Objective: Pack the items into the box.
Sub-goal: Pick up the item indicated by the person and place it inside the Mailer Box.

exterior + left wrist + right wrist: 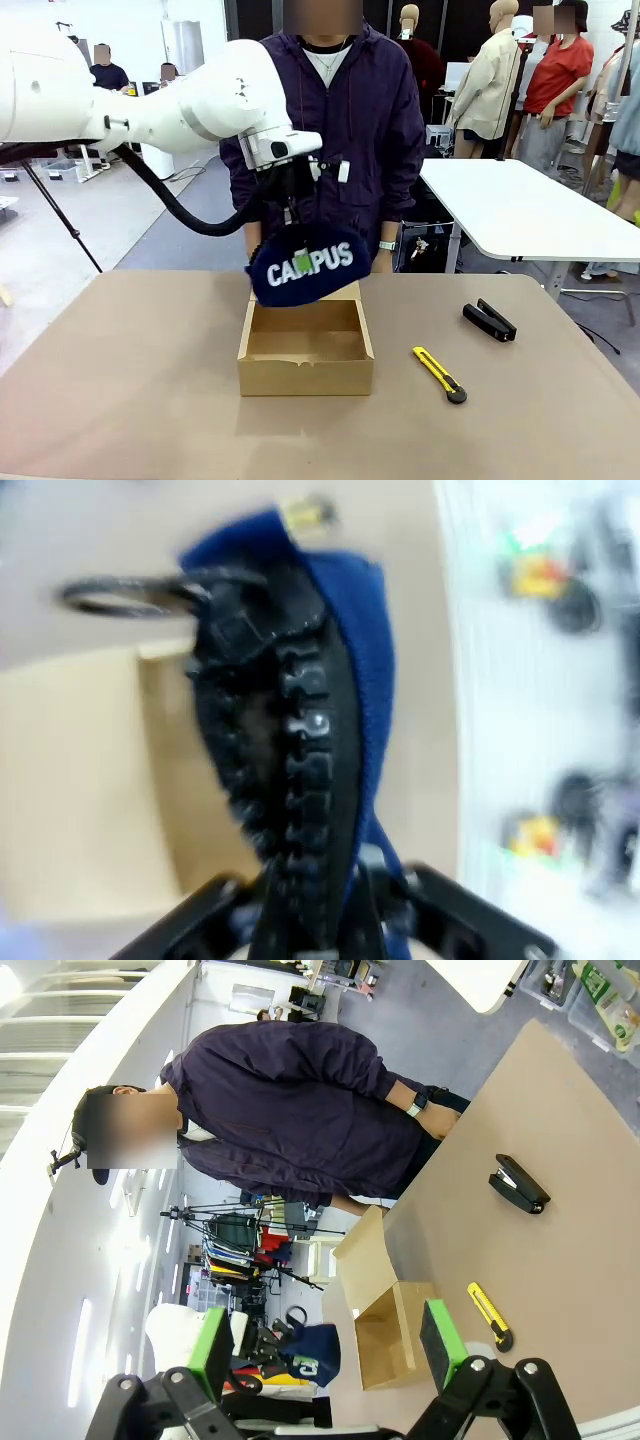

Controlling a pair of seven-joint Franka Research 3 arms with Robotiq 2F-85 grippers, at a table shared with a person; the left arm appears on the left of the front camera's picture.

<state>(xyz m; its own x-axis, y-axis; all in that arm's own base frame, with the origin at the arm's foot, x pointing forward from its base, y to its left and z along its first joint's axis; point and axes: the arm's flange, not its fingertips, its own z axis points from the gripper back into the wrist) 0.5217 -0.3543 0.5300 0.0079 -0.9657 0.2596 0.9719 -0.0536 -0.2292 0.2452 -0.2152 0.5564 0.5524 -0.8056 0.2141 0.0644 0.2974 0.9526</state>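
Currently gripping the navy pouch [305,265] by its zip edge in the left jaws, clenched tight at the end of the left arm [200,100]. Seen in the left wrist view as black zip teeth [300,730] running straight up from between the fingers [200,910]. Hanging in the air, resting on nothing, over the far rim of the box [305,378], lower edge about level with that rim, white lettering facing the robot's side. Lying with the long axis across the box, side to side, slightly tilted, right end higher. Backed by the lid flap [360,1260], standing up at the far side.

Judged as the lowering step for the first of three items, with nothing inside the box yet. Turning on one relation: the open cavity being below the jaws and a little toward the robot's side. Probably calls for a short pull back toward the robot, then a straight drop, keeping the long axis along the box's width to clear both side walls.

As for the right jaws: spread wide, grasping nothing, green pads [210,1350] apart, looking out nearly level from high over the surface [130,380].

Lying on the surface to the right of the box, well apart from it: the stapler [489,320] farther out, the utility knife [439,374] nearer, both on the robot's right side.
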